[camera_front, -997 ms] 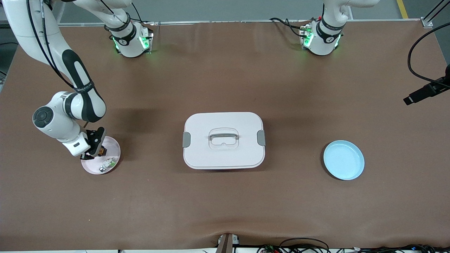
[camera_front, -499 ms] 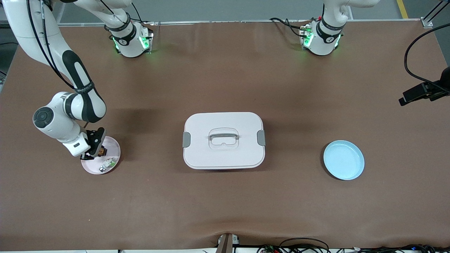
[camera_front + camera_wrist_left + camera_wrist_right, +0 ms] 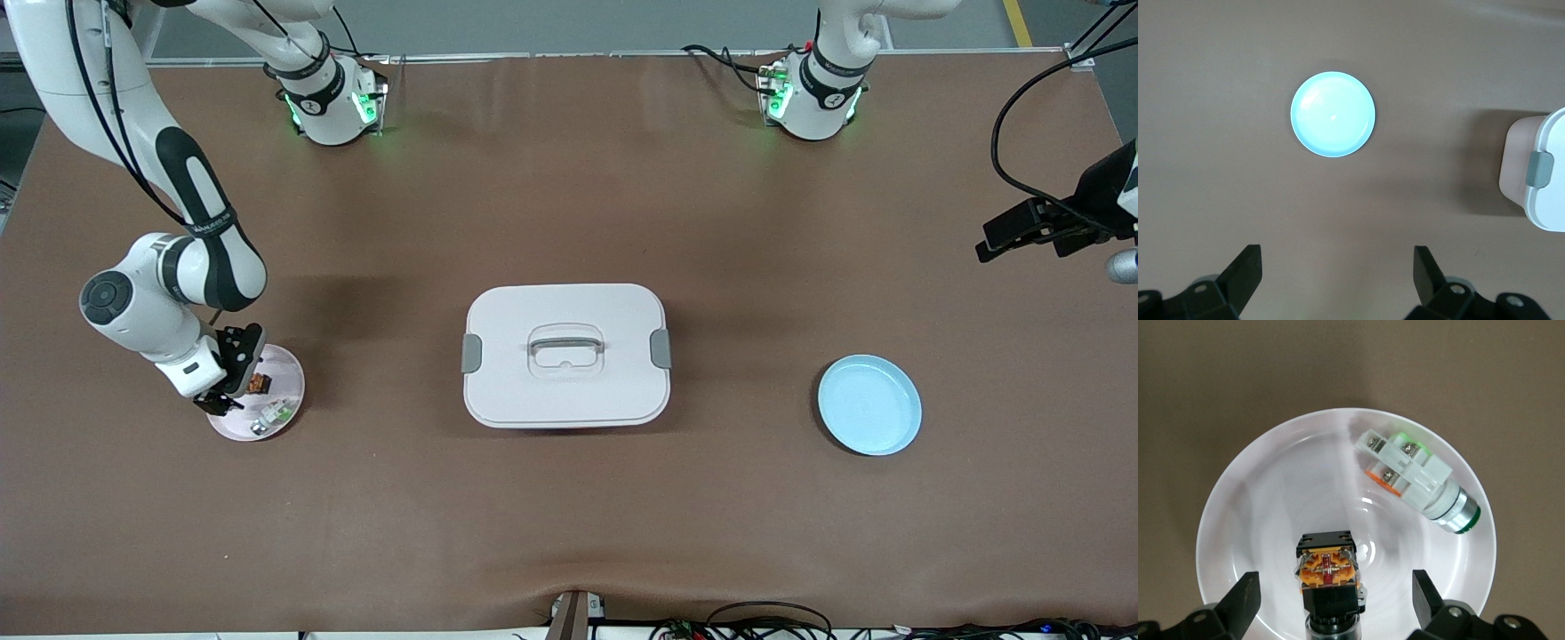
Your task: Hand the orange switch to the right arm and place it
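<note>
The orange switch lies on the small pink plate at the right arm's end of the table. In the right wrist view the orange switch is a black block with an orange middle on the plate. My right gripper hangs just over the plate, open. Its fingers stand on either side of the switch without touching it, the gripper centred on it. My left gripper is open and empty, high over the table's edge at the left arm's end; it also shows in the left wrist view.
A green-and-silver part lies on the same pink plate beside the switch. A white lidded box stands mid-table. A blue plate sits toward the left arm's end.
My right gripper has opened fully over the switch, which now shows more. My left gripper has moved in from the table's edge toward the middle.
</note>
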Motion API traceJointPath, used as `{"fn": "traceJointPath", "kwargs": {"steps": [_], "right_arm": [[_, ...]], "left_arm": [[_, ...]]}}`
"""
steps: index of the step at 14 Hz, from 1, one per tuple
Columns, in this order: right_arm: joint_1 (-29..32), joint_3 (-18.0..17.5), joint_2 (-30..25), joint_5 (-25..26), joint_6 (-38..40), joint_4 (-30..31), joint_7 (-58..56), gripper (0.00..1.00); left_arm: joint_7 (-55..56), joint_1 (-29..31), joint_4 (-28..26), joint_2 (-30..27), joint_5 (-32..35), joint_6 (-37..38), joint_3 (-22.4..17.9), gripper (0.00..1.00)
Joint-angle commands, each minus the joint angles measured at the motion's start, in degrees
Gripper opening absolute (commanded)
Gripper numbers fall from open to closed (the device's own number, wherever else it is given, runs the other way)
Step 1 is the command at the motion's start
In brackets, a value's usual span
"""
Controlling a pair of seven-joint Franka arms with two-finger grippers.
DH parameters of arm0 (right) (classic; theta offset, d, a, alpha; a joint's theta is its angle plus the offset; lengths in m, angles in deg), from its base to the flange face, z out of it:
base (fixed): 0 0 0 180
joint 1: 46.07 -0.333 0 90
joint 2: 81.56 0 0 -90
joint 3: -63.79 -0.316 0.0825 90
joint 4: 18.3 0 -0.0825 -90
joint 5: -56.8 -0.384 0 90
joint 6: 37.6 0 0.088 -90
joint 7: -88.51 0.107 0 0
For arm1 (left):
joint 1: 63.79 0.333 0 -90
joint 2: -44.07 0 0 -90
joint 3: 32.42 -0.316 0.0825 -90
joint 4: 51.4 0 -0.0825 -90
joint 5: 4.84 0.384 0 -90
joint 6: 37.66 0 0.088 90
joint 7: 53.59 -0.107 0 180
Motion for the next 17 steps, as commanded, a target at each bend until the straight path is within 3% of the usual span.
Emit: {"fn": "traceJointPath", "kwargs": {"steps": [1,5,9,12,15,17], "right_arm": [[1.1,-0.8,-0.8,0.1,5.3,-2.5,0.0,1.00],[1.1,-0.8,-2.2,0.0,10.3,-4.1,0.8,1.00],[1.0,-0.8,-4.3,0.1,13.5,-4.6,5.2,1.00],[0.5,-0.8,-5.5,0.1,18.0,-6.5,8.7,1.00],[0.4,-0.8,-6.3,0.1,24.3,-10.3,11.6,1.00],[0.3,-0.8,-7.9,0.2,27.2,-11.4,15.2,1.00]], "left_arm": [[-1.1,0.2,0.1,-0.6,0.1,-0.3,1.1,1.00],[-1.1,0.8,0.0,-1.3,5.1,-0.9,5.4,1.00],[-1.2,10.3,-0.5,-1.5,6.0,-2.3,14.2,1.00],[-4.4,11.0,-1.5,-1.9,5.9,-3.7,14.3,1.00],[-4.8,11.0,-8.1,-6.4,5.5,-7.5,14.3,1.00],[-4.7,11.0,-9.5,-7.7,5.5,-8.4,14.4,1.00]]}}
